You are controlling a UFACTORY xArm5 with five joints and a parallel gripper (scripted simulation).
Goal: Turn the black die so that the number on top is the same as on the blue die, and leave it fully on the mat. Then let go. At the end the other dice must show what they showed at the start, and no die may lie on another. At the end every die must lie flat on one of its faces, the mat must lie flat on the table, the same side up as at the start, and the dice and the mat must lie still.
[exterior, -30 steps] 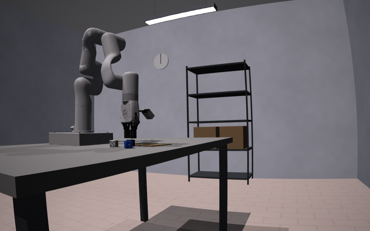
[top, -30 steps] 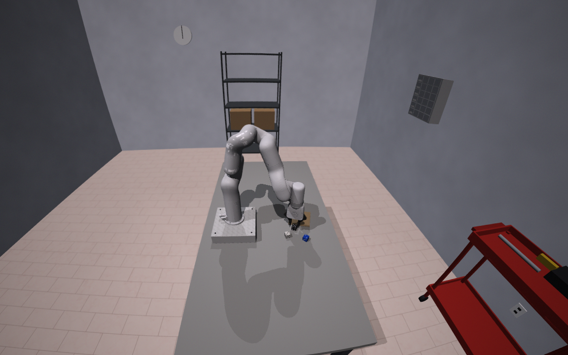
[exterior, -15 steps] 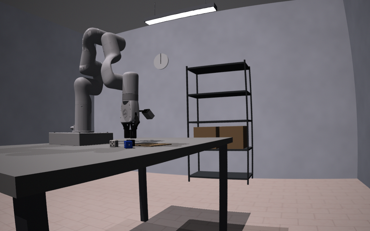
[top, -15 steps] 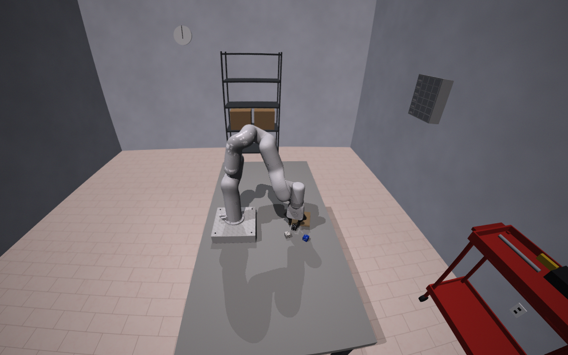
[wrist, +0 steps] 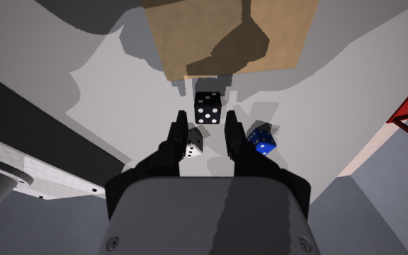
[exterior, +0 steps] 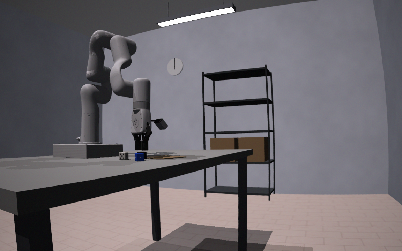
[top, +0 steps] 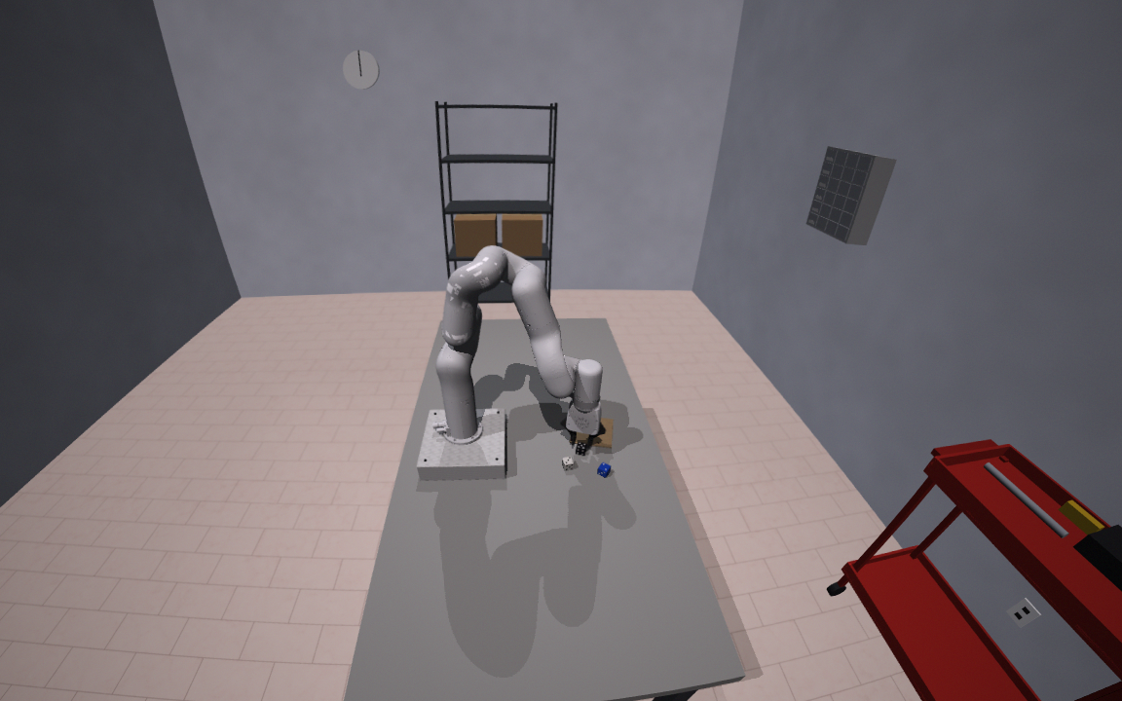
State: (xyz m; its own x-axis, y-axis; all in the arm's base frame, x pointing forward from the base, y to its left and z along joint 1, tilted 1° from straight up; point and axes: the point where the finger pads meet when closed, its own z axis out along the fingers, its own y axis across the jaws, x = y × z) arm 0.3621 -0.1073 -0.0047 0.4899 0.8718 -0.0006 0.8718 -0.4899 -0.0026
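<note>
Black die point(wrist: 207, 108) rests on the grey table point(wrist: 119, 103), just off the near edge of the tan mat point(wrist: 225, 35). Gripper point(wrist: 206, 122) hangs above it, half open and grasping nothing, with the white die point(wrist: 194, 144) to its left and the blue die point(wrist: 261, 142) to its right.

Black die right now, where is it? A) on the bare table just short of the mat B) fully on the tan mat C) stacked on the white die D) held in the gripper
A: in the wrist view the black die with white pips sits on the grey table, just short of the flat tan mat, while the black two-finger gripper stands part open above it, holding nothing.
</note>
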